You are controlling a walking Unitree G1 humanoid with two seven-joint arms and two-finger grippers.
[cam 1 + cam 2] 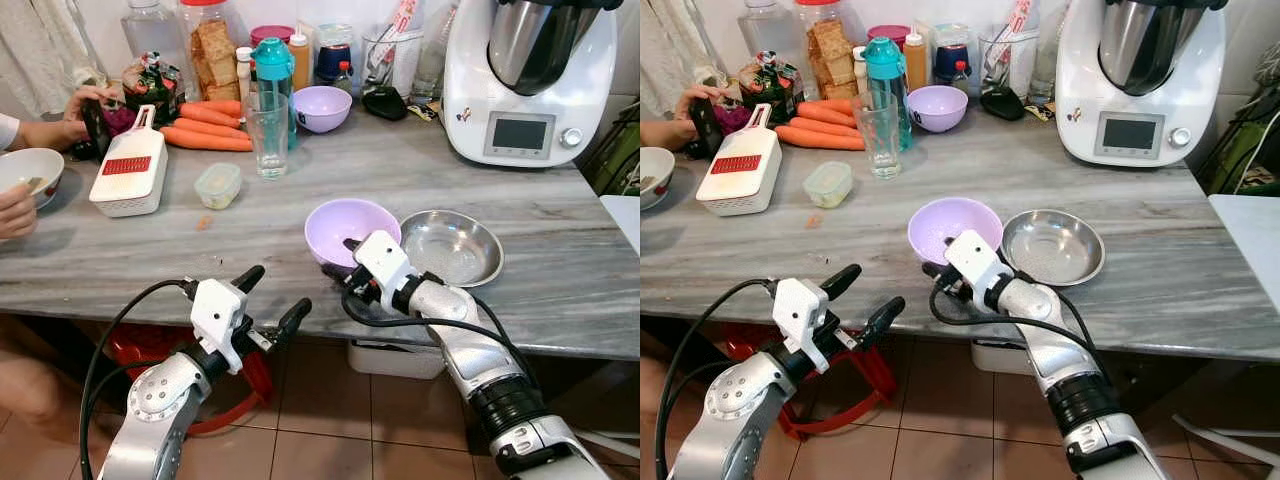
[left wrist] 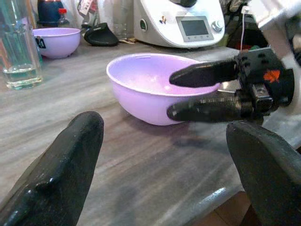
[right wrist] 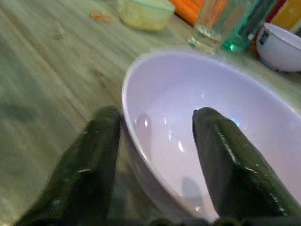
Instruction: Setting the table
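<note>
**Right fingers straddle the rim of the lilac bowl**

While a person's hand (image 1: 82,98) works at the far left end of the grey marbled tabletop (image 1: 150,250), beside a white box grater with a red label (image 1: 129,173) and a row of orange carrots (image 1: 205,125), the robot's business lies nearer the front edge. The left gripper (image 1: 270,296) hangs just off that edge, a little above tabletop level, its fingers spread wide apart and holding nothing. A small lidded plastic tub (image 1: 217,184) and a clear drinking glass (image 1: 267,133) stand further back.

Right of centre sits the shallow lilac plastic bowl (image 1: 350,228), empty, close to the front edge and touching or just beside a round stainless steel dish (image 1: 451,246). The right gripper (image 3: 155,141) has one finger inside the bowl and one outside, astride the near rim; they are apart, and the wall between them looks not yet pinched.

The bowl should be light and stiff, but glossy, so probably slippery. The rim is the sensible hold; a firm squeeze low on the wall would keep it from tipping. A white kitchen machine (image 1: 528,75) stands at the back right.
</note>
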